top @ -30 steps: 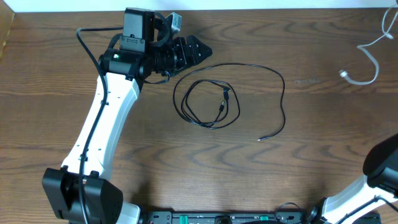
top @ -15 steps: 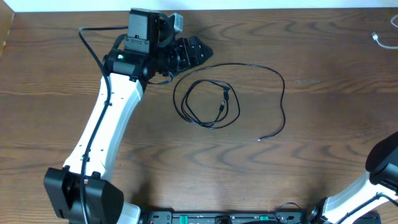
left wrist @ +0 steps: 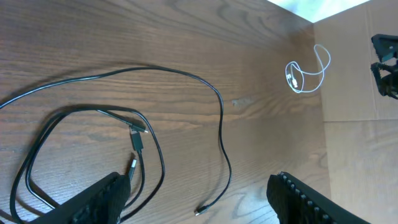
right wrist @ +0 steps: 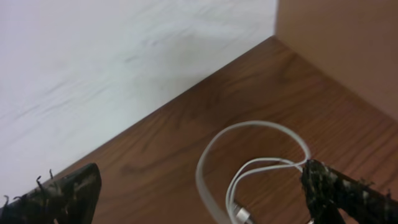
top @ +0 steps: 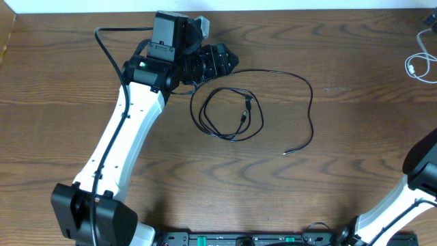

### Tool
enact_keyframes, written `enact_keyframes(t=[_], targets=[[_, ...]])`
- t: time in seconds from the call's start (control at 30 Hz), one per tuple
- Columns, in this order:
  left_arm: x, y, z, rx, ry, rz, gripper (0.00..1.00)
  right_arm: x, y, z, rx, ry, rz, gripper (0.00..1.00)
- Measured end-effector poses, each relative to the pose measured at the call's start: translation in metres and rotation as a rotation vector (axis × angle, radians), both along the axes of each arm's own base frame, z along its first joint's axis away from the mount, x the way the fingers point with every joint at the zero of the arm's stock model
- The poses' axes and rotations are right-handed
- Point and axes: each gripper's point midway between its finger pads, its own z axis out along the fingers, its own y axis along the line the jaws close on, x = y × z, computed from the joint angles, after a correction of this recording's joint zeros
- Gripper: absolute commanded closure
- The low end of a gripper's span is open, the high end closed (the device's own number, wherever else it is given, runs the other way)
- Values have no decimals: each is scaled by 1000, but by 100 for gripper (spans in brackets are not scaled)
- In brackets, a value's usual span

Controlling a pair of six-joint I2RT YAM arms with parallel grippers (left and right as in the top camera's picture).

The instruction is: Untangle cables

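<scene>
The black cable [top: 229,113] lies in loose loops mid-table, and its free tail ends in a small plug [top: 287,153]. My left gripper [top: 217,59] is open just up-left of the loops and holds nothing. In the left wrist view the black cable [left wrist: 134,134] lies ahead of the left gripper [left wrist: 198,186], apart from its fingers. The white cable [top: 415,66] lies coiled at the far right edge, separate from the black one. In the right wrist view my right gripper [right wrist: 199,190] hangs open over the white cable [right wrist: 249,171], not gripping it.
The table's back edge and a pale wall [right wrist: 112,68] run just behind the white cable. A brown cardboard panel [left wrist: 354,62] stands at the right side, with the right gripper [left wrist: 385,62] in front of it. The right arm's base [top: 423,174] fills the lower right corner.
The right gripper has opened and let go of the white cable, which now lies coiled at the far right edge. The left arm has shifted slightly right.
</scene>
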Motion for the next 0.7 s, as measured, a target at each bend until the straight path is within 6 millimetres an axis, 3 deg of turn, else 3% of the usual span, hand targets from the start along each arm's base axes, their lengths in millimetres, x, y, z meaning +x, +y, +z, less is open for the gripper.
enact_keyframes(t=[0.17,0.3,0.37,0.5,0.6,0.67,0.7], targets=[[0,1,-1,19,-14,-14,25,-13,27,21,61,4,87,1],[-4,3,-6,49,-17,-38,25,-39,56,48,100,31,132,1],[-6,4,-8,66,-22,-58,25,-59,81,61,130,67,163,1],[-11,9,-15,117,-22,-86,25,-78,112,66,177,120,216,1],[-15,24,-29,217,4,-62,25,-87,136,60,233,167,273,1],[-15,35,-36,281,16,-36,25,-91,156,55,285,194,332,13],[-15,40,-39,311,19,-23,25,-92,166,54,306,202,361,14]])
